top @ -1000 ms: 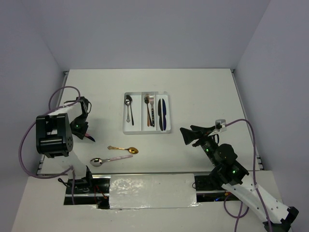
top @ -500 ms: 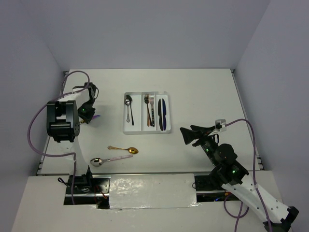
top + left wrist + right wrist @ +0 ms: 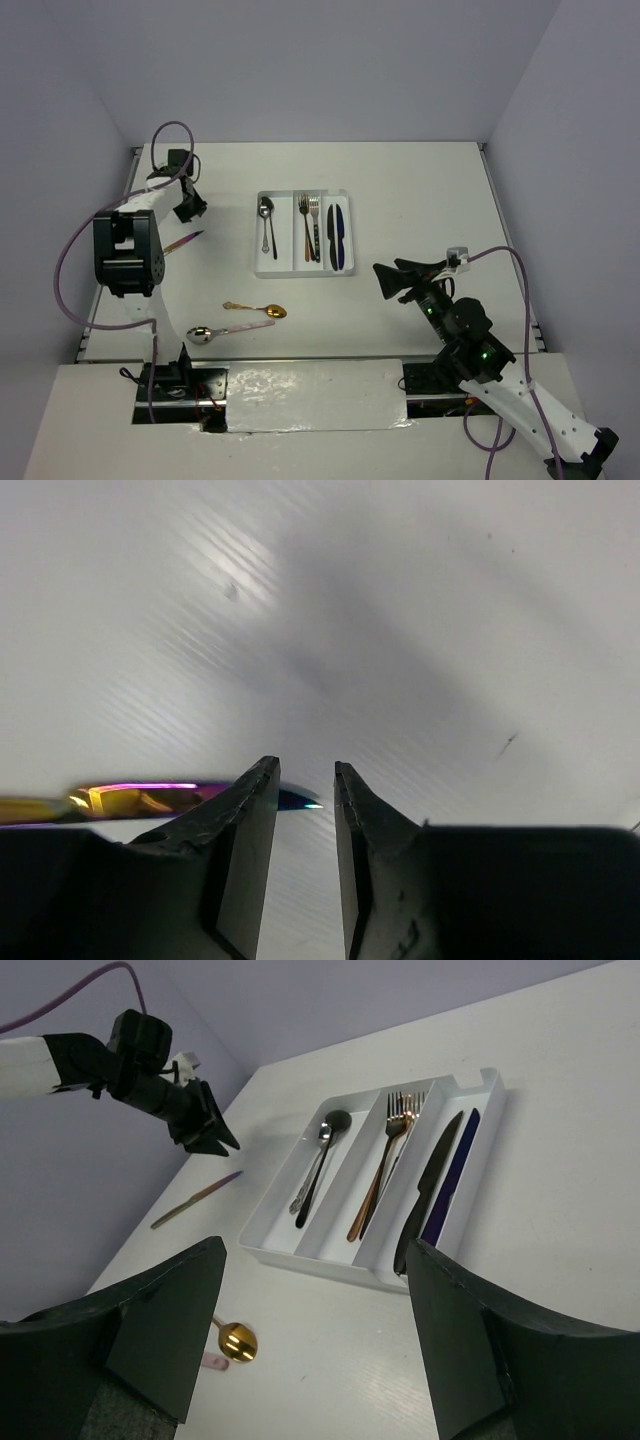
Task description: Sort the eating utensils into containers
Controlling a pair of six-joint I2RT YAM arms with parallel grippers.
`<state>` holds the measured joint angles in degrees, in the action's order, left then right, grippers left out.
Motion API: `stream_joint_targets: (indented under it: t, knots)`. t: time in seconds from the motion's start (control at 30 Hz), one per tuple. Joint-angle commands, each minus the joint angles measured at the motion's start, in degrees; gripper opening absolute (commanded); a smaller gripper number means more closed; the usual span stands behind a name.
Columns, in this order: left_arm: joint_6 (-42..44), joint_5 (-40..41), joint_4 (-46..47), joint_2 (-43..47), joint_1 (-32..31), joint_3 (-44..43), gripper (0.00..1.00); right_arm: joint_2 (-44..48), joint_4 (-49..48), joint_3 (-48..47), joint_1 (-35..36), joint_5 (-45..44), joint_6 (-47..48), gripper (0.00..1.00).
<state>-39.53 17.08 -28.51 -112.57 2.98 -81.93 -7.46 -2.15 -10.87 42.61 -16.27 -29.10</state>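
Iridescent purple utensil (image 3: 184, 241) is seen loose on the matte white table (image 3: 420, 200), near the left gripper (image 3: 192, 210).
The right gripper (image 3: 385, 280) is held spread wide and empty, well apart; the slim, glossy utensil is laid diagonally, just nearward of the left gripper's narrowly parted, empty jaws, with the white plastic tray (image 3: 300, 271) apart to its right.

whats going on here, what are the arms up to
Two arms are sorting cutlery into a white tray, which already holds spoons, forks and knives in separate compartments. The left gripper hangs near a purple knife lying on the table, jaws slightly apart and empty. The right gripper hovers wide open off the tray's near right corner. A gold spoon and a silver spoon lie loose.
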Motion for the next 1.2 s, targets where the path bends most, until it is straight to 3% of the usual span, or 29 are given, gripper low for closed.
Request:
stream_joint_targets:
  t: [0.0,0.2,0.3,0.37,0.5,0.67,0.8,0.97,1.17]
  knots:
    - [14.9,-4.2,3.0,4.3,5.2,-1.7,0.41,1.5,-1.6,0.1,0.1,-0.3,0.4,0.80]
    - [37.5,-1.2,0.9,4.9,9.7,-3.2,0.36,1.6,-2.1,0.3,0.2,-0.3,0.5,0.81]
    - [47.1,-5.1,0.7,3.0,11.1,-7.2,0.38,1.5,-1.8,-0.2,0.1,-0.1,0.7,0.81]
    - [52.3,-12.3,1.9,3.8,11.1,-7.1,0.40,1.8,-2.5,0.1,0.1,-0.3,1.2,0.81]
    - [66.6,-20.5,-0.3,4.9,12.8,-7.0,0.35,1.8,-4.4,0.9,0.1,-1.0,1.8,0.81]
    - [78.2,-27.5,6.3,11.1,13.7,4.2,0.34,-1.2,-8.5,1.9,0.0,1.7,2.6,0.82]
    - [84.2,-27.8,5.0,13.4,14.5,8.1,0.34,-3.8,-10.1,2.2,0.1,1.5,3.1,0.82]
    - [92.1,-35.0,-2.4,13.3,18.4,8.8,0.35,-5.2,-11.5,2.2,0.2,2.5,3.4,0.82]
    - [95.8,-33.6,-4.2,12.2,20.3,11.2,0.35,-5.1,-12.6,3.1,0.1,1.9,4.0,0.82]
